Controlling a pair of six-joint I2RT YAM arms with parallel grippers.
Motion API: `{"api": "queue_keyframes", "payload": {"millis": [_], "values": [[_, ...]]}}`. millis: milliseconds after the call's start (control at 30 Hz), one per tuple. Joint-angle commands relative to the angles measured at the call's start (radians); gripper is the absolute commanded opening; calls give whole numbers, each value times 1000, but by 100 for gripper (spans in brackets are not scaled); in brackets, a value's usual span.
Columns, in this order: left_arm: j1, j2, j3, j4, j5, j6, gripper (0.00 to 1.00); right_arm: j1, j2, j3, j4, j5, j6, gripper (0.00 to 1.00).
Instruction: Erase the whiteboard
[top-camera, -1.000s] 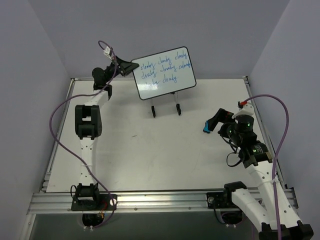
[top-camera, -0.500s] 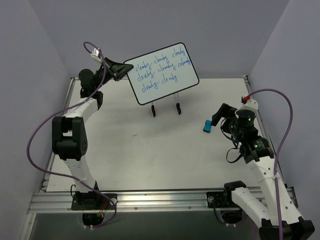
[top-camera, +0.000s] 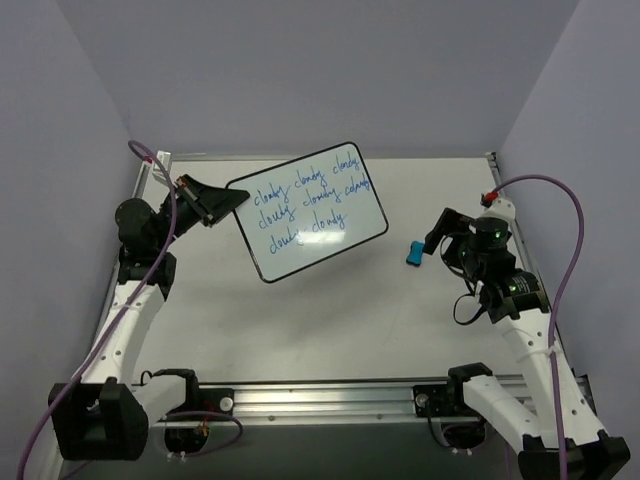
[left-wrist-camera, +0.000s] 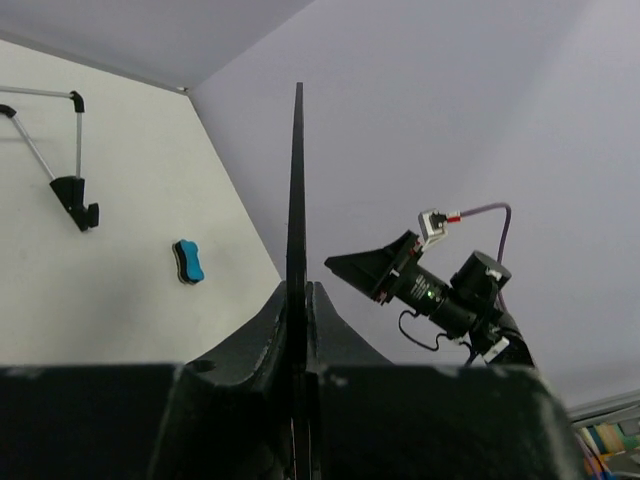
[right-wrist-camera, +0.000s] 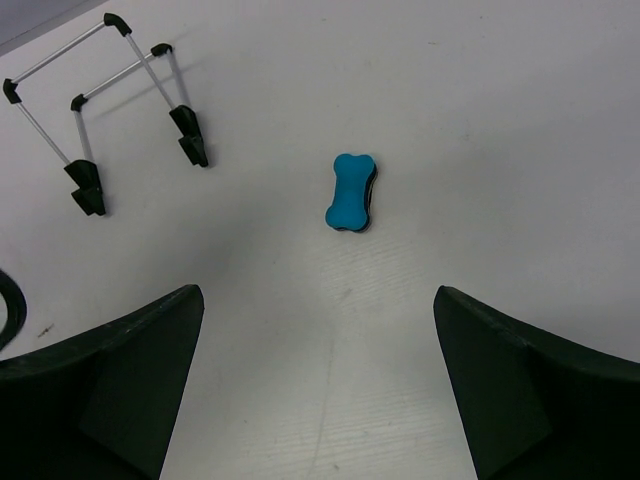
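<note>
We held black-framed, blue-scribbled whiteboard (top-camera: 310, 210) clamped in left gripper (left-wrist-camera: 297, 292) for wiping; right gripper (right-wrist-camera: 318, 350) gaped wide over blue bone-shaped eraser (right-wrist-camera: 351, 192) for pickup

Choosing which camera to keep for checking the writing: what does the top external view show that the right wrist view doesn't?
Only the top external view shows the whiteboard, blue writing across it, gripped at one edge by the left claw. Only the right wrist view shows the wire easel, standing bare. Both show the blue eraser lying on the table, ahead of the open right claw.
</note>
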Motion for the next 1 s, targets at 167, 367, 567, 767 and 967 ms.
{"api": "queue_keyframes", "payload": {"millis": [167, 367, 567, 767, 967], "values": [[92, -321, -138, -301, 120, 119, 2, -13, 89, 44, -22, 9, -17, 94], [138, -378, -254, -359, 212, 223, 2, -17, 218, 39, 13, -13, -3, 91], [105, -366, -275, -388, 209, 349, 2, -19, 377, 18, 97, -17, 12, 88], [5, -374, -186, -655, 78, 582, 2, -31, 574, 35, 152, 3, -5, 83], [-10, -348, -175, -687, 42, 636, 2, -56, 758, 85, 192, -30, -57, 77]]}}
